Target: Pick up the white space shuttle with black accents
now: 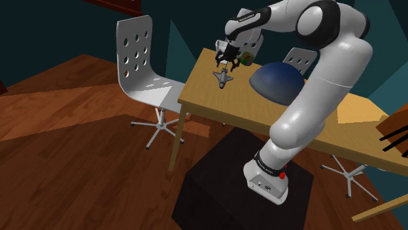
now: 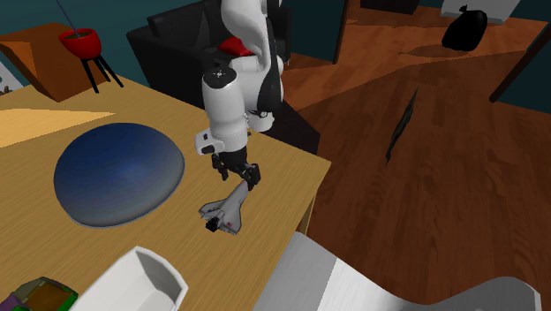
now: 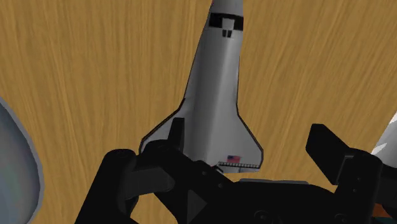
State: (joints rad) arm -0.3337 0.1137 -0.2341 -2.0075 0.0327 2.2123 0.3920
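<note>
The end effector (image 2: 239, 178) is hovering, fingers spread, over the tail of the white space shuttle (image 2: 225, 213), which is lying on the desk (image 2: 278, 172) near its edge (off-centre, I'd say). One finger could be catching a wing first, skidding it sideways.
</note>
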